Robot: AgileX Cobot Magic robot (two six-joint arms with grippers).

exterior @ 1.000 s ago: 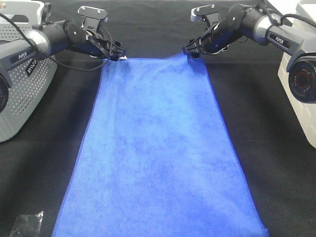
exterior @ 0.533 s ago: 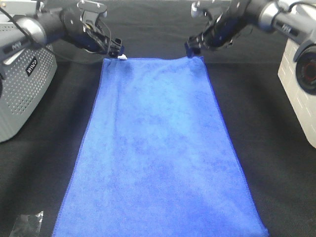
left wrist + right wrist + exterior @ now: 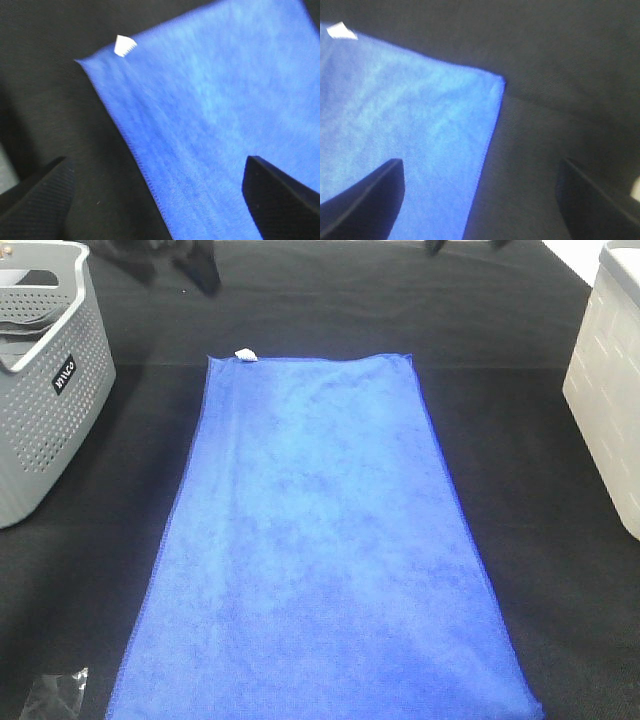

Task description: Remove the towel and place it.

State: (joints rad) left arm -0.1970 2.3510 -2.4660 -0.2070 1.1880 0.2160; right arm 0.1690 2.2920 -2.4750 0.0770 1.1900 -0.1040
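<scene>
**Towel lying flat, both grippers off it**

While we are looking down from the high camera, the black table cloth (image 3: 520, 490) is covering the whole work surface, and the towel (image 3: 320, 540) is lying spread flat on it, filling the middle of the frame from just below the top down to the bottom edge. A grey perforated basket (image 3: 45, 380) is standing at the left edge of the frame and a white bin (image 3: 610, 400) at the right edge, both apart from the towel. At the towel's upper left corner its small white tag (image 3: 245, 354) is showing. A crumpled bit of clear plastic (image 3: 55, 695) is lying in the bottom left corner.

In the left wrist view we are seeing the left gripper (image 3: 160, 200) hanging with its fingers (image 3: 280, 195) spread wide, holding nothing, above the tagged corner. In the right wrist view the right gripper (image 3: 480, 200) is likewise standing released, its fingers (image 3: 365, 195) parted over the towel's other far corner and the bare cloth beside it.
</scene>
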